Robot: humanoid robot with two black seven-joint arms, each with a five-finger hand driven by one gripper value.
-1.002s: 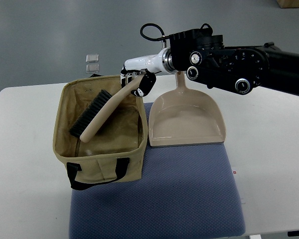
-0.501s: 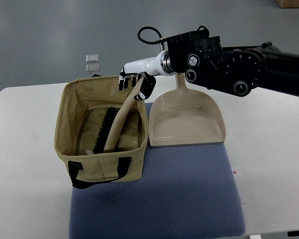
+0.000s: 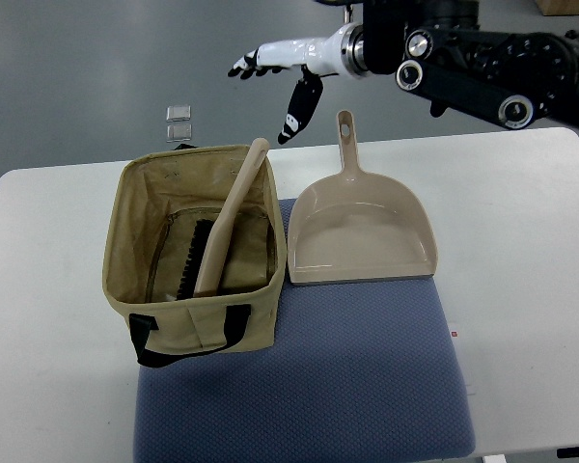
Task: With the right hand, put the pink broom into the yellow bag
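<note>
The broom (image 3: 227, 224) is pale beige-pink with black bristles. It stands slanted inside the yellow-tan fabric bag (image 3: 198, 323), bristle head down on the bag's floor and handle tip leaning on the far right rim. My right hand (image 3: 273, 79) is raised well above and behind the bag, fingers spread, holding nothing. Its black arm enters from the top right. The left arm is out of view.
A beige dustpan (image 3: 362, 231) lies just right of the bag, handle pointing away. Bag and dustpan rest on a blue-grey mat (image 3: 309, 386) on the white table (image 3: 521, 251). Two small square tiles (image 3: 179, 121) lie on the floor beyond the table.
The right hand let go of the broom, which dropped into the bag and settled against the rim. The hand then opened and rose up and away from the bag.
</note>
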